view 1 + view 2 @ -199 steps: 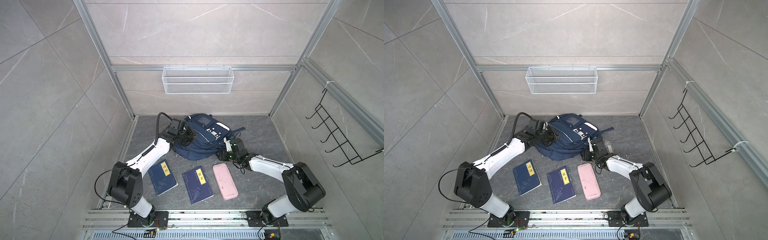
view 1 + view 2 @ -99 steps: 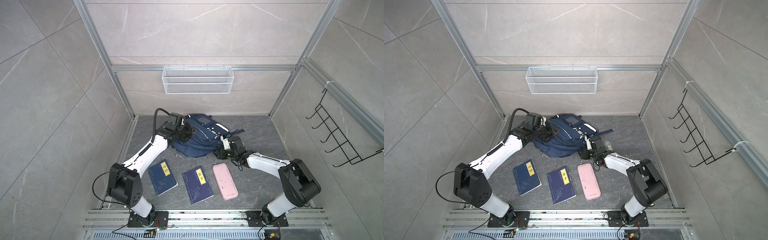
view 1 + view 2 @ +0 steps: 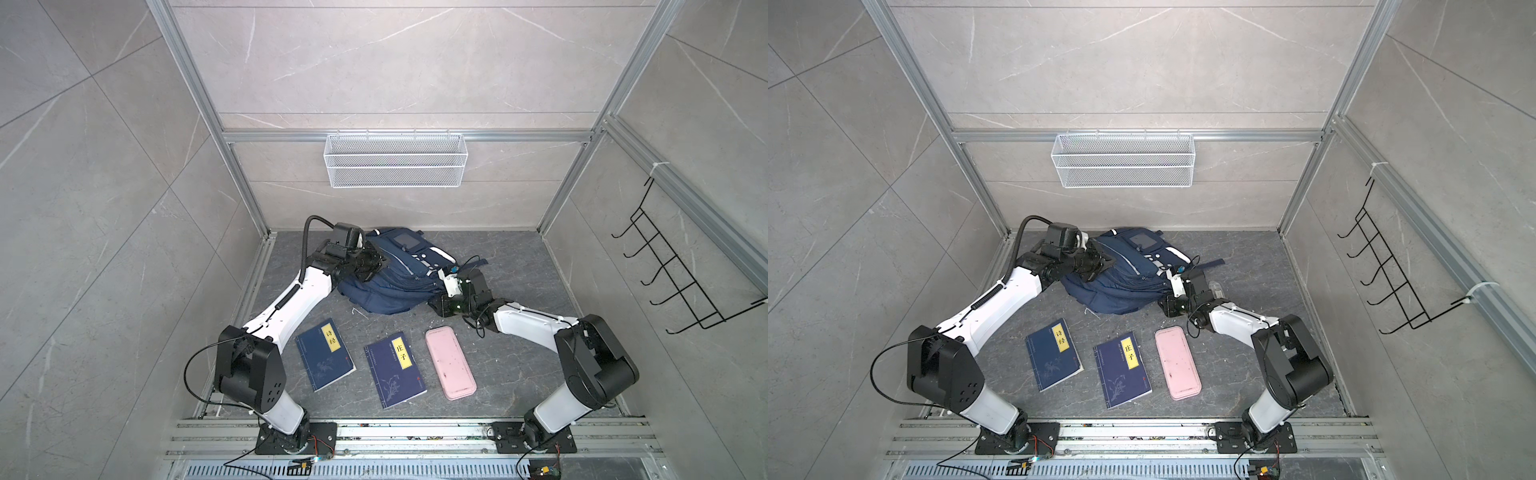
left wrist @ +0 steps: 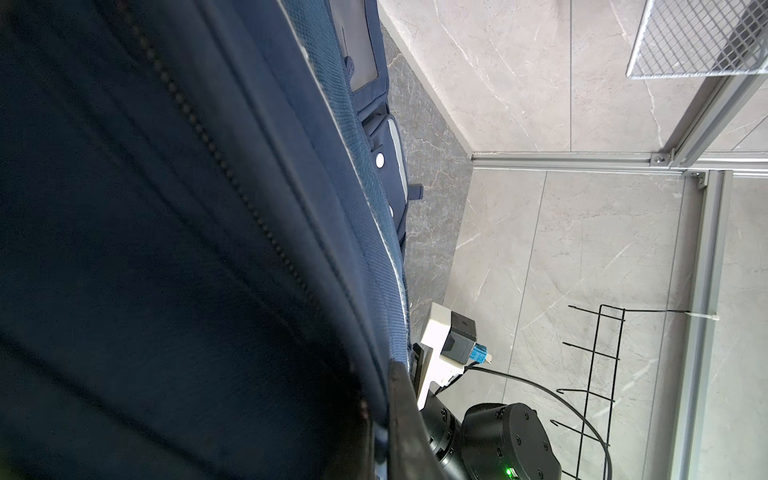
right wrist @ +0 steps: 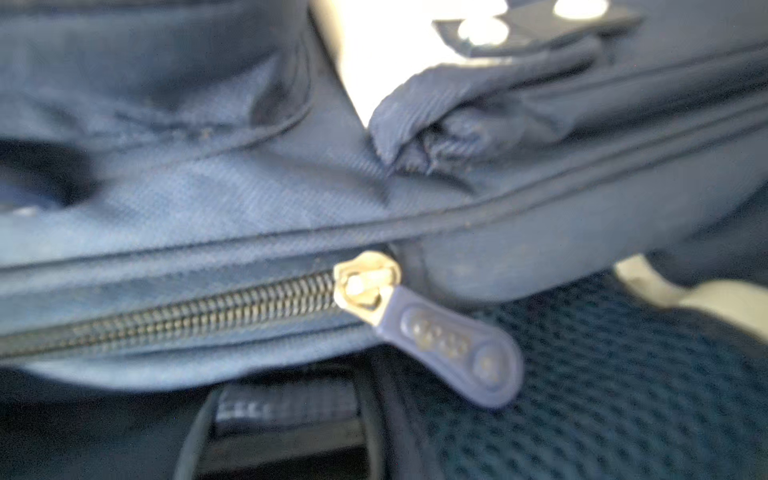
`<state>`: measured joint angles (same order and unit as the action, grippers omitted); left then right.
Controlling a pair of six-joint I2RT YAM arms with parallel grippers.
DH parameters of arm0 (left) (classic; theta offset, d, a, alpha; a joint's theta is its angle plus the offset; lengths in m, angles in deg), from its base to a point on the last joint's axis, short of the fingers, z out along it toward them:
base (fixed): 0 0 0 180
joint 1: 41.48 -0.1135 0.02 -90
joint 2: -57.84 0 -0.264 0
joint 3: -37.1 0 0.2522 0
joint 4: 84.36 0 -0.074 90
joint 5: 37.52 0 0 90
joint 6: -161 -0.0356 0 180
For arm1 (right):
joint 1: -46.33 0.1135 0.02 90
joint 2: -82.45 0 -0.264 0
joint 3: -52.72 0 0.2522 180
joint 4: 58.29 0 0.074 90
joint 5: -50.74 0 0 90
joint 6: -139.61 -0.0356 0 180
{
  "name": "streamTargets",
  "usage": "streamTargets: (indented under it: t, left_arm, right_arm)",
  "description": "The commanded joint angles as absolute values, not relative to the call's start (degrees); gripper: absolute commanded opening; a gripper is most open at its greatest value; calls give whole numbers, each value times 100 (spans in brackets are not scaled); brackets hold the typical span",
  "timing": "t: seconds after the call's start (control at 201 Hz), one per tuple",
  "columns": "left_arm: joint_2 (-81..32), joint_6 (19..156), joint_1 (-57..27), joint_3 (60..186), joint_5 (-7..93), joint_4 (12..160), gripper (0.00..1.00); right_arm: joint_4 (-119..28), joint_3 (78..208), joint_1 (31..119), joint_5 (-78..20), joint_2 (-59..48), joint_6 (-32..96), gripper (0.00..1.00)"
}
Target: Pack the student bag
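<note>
We list one bag (image 3: 390, 286); left gripper (image 3: 376, 266) pinches its fabric (jaws closed); right gripper (image 3: 434, 298): width we cannot tell.

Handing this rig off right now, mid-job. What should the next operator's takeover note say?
Left gripper: shut, pinching the student bag at its left edge.
Right gripper: at the bag's right edge, facing the zipper pull; whether open or shut is unclear.
Things: bag at the back of the floor; left navy book, middle navy book and pink case lie in front, outside it.
Done: bag gripped; nothing packed.
Left: open the zip, which looks closed in the right wrist view, load all three.
</note>
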<state>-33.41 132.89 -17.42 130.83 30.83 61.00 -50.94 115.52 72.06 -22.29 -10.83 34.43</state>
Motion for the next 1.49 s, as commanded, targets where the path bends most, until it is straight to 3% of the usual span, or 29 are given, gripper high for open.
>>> streamTargets:
  t: [0.0,0.314,0.647,0.836,1.185,1.488]
  left_arm:
    - [-3224,13218,-1771,13515,2793,6720,0]
    - [-3331,13248,-1832,13559,2774,6743,0]
    - [-3436,13243,-1900,13555,2785,6781,0]
    - [-3480,13398,-1898,13137,2845,7095,0]
    - [-3759,13810,-1858,12518,2866,7878,0]
    - [-3932,14039,-1840,12076,3067,8374,0]
  right_arm:
    - [-5261,11642,7199,-2068,-1086,3583,29]
    - [-5065,11485,7207,-2051,-812,3491,14]
    - [-4681,11341,7242,-2019,-509,3295,12]
    - [-3777,11660,7396,-2058,-697,3173,0]
    - [-3291,12072,8372,-2291,-755,2826,0]
    - [-3187,13603,9327,-2442,-2147,2508,0]
